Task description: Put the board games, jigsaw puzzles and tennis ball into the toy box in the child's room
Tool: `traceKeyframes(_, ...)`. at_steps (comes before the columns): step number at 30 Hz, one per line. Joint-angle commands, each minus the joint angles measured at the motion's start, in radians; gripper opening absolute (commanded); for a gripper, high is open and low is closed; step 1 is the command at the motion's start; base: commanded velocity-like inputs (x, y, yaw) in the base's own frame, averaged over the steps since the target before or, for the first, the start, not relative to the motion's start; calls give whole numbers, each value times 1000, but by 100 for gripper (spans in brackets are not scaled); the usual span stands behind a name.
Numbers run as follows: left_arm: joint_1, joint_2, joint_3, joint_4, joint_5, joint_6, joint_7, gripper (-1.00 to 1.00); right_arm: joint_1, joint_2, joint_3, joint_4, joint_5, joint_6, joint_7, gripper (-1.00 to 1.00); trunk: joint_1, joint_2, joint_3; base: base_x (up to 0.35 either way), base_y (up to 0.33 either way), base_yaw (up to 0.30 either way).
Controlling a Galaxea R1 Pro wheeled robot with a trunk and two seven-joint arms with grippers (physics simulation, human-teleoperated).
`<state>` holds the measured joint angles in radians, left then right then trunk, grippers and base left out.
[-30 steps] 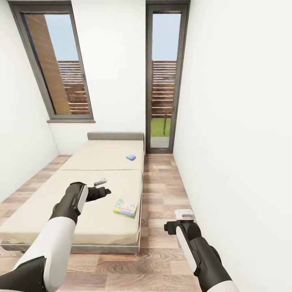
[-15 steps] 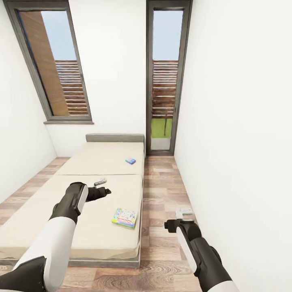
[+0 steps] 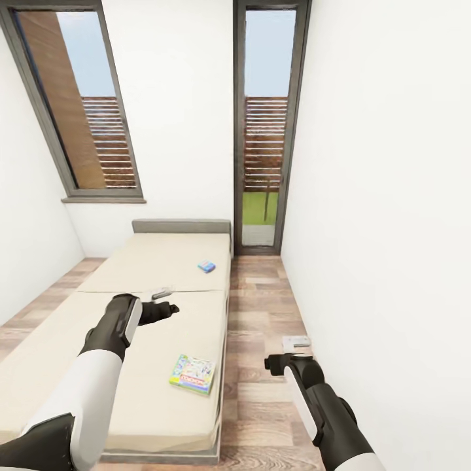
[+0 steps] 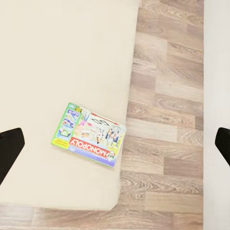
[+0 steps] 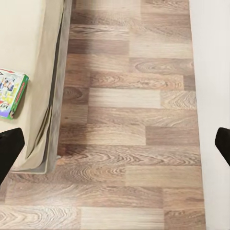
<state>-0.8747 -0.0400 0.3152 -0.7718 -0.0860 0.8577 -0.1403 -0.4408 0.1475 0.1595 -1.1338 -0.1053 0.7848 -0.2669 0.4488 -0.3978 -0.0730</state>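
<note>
While both tools, left (image 3: 171, 307) and right (image 3: 269, 364), hang spread wide and empty, a green-edged Monopoly board game box (image 3: 193, 374) lies flat near the beige mattress bed's (image 3: 157, 261) edge.

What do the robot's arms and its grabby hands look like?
Both arms are white on the upper part, then black toward the wrist, with a white stripe along each black forearm. The left gripper and right gripper have small light grey ends on black wrists. In the wrist views their fingertips look plain black. No cables or markings show.
</note>
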Motion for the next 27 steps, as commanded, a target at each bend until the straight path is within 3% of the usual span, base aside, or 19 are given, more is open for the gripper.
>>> traceKeyframes(1, -1, -1, 6, -1, -9, 4, -8, 100, -1, 0, 1, -1, -11, 3, -9, 100, 1, -2, -2, 274, -130, 0)
traceKeyframes(10, -1, 0, 6, -1, -9, 4, -8, 100, -1, 1, 1, -3, -11, 3, -12, 100, 1, -2, -1, 182, -138, -17)
traceKeyframes(27, -1, 1, 5, -1, -9, 4, -8, 100, -1, 3, 0, -8, -11, 1, -14, 100, 1, -2, 8, 14, -9, -67)
